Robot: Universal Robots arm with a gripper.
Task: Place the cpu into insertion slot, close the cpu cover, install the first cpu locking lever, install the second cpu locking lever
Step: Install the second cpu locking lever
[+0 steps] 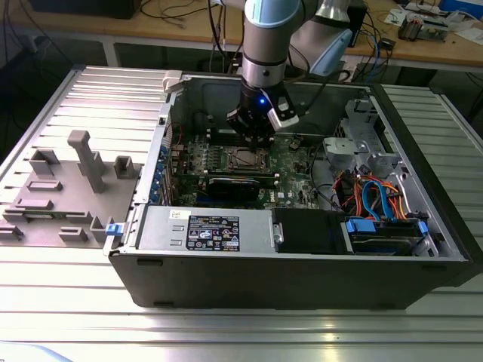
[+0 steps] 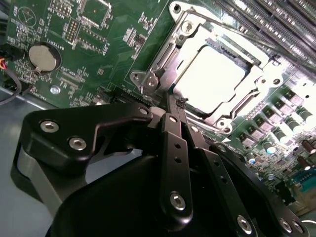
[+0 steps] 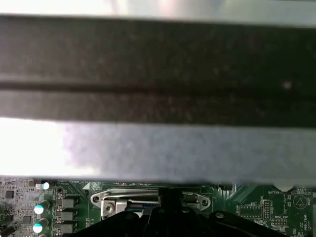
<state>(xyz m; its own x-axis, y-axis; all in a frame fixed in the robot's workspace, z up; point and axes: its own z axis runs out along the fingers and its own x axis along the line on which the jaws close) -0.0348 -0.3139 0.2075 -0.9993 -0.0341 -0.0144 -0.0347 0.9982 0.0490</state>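
Note:
The cpu point(image 2: 210, 74), a bright silver square, lies in the insertion slot point(image 1: 245, 157) on the green motherboard point(image 2: 98, 44). The cpu cover point(image 2: 256, 81), a silvery frame with a square cut-out, lies flat over it. My gripper point(image 2: 173, 104) is shut, its two black fingers pressed together. Their tips sit at one corner of the slot's metal rim, touching or just above it. A thin metal piece shows at the tips, but I cannot tell whether it is held. In the exterior view the gripper point(image 1: 253, 136) hangs straight down over the slot. The first wrist view shows the gripper point(image 3: 170, 195) at the cover's edge point(image 3: 113, 200).
The open computer case point(image 1: 302, 279) surrounds the board, with its rear wall point(image 3: 158, 74) close behind the gripper. Long black memory slots point(image 2: 276, 24) run beside the slot. A coin battery point(image 2: 43, 57), a power supply point(image 1: 211, 230), drive cables point(image 1: 377, 200) and a grey fixture point(image 1: 75, 188) are nearby.

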